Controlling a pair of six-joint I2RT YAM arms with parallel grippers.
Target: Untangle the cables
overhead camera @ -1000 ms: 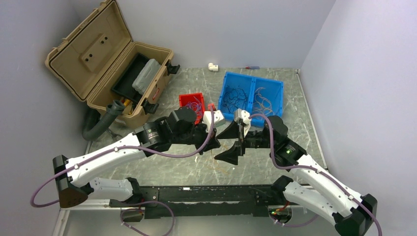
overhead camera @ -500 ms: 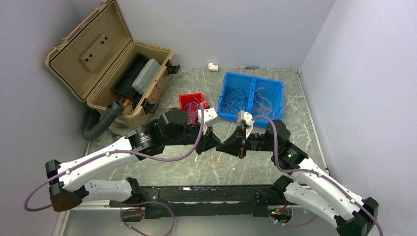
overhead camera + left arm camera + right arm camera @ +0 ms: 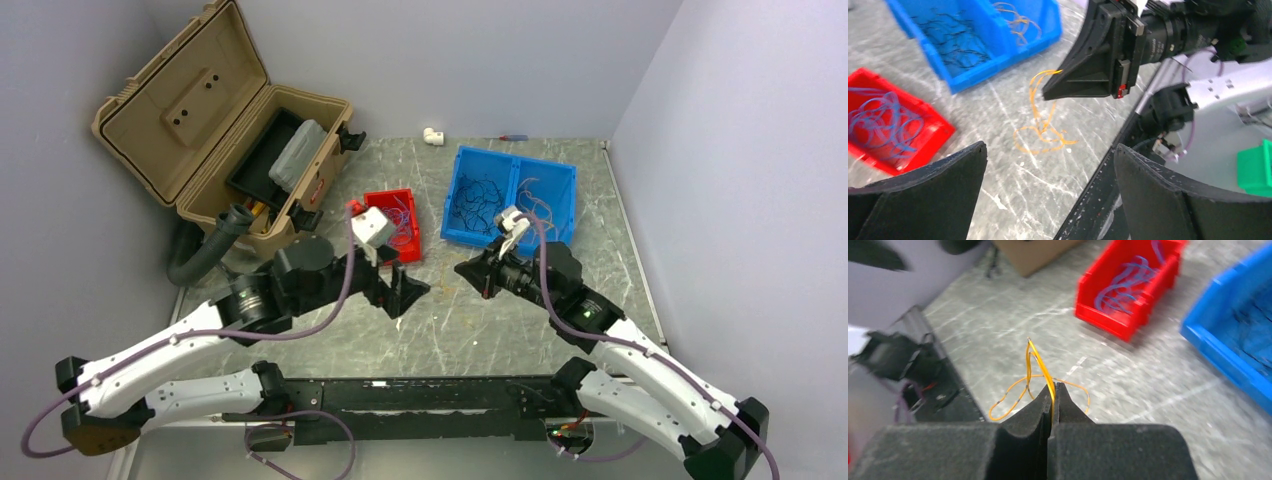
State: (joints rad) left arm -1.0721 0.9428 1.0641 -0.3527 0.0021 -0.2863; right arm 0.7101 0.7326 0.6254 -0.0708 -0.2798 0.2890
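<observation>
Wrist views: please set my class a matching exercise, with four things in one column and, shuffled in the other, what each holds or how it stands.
Column one
A. left gripper
B. right gripper
C. red bin
D. blue bin

Column two
1. holds blue cables
2. shut on an orange cable
3. open, holding nothing
4. holds black cables in one compartment

Pairs: A-3, B-2, C-1, D-4

Counter (image 3: 450, 340): grey, white-veined marble pattern. Orange cables (image 3: 1040, 135). Red bin (image 3: 1108, 320): blue cables (image 3: 883, 117). Blue bin (image 3: 1220, 352): black cables (image 3: 955, 42), tan cables (image 3: 540, 205). Tan toolbox (image 3: 190, 110). Black jaws.
</observation>
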